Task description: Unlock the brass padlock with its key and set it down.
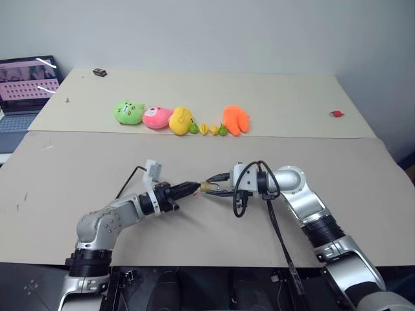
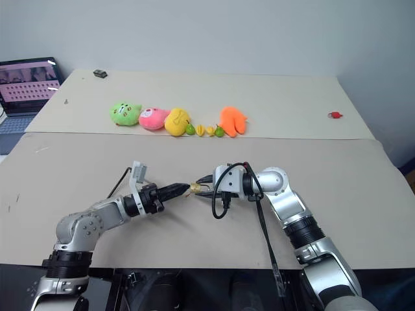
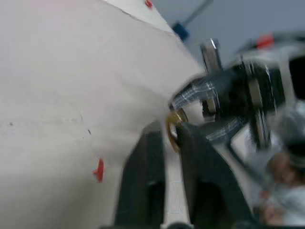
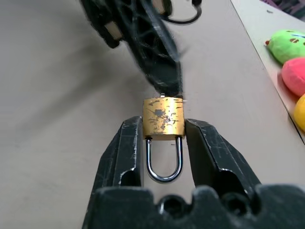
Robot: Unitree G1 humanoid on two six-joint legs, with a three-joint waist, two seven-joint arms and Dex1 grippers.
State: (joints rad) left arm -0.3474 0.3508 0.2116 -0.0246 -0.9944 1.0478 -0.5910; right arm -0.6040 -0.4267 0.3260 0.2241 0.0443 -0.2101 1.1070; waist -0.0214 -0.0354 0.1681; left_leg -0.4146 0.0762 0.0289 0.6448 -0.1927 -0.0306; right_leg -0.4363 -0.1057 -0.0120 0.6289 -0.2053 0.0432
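My right gripper [image 4: 163, 138] is clamping the brass padlock [image 4: 163, 119] above the table [image 1: 78, 175], shackle toward my wrist. My left gripper [image 1: 192, 188] is meeting its far end; those jaws stand nearly closed. Plush toys [image 1: 155, 117] are lying beyond.

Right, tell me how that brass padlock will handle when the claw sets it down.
The brass padlock looks rigid solid metal, so probably heavy for its size. Its smooth sides sit between the right claw fingers, so it might slip if the grip loosens. The silvery shackle looks closed; set down, the flat body would likely lie flat, not roll.
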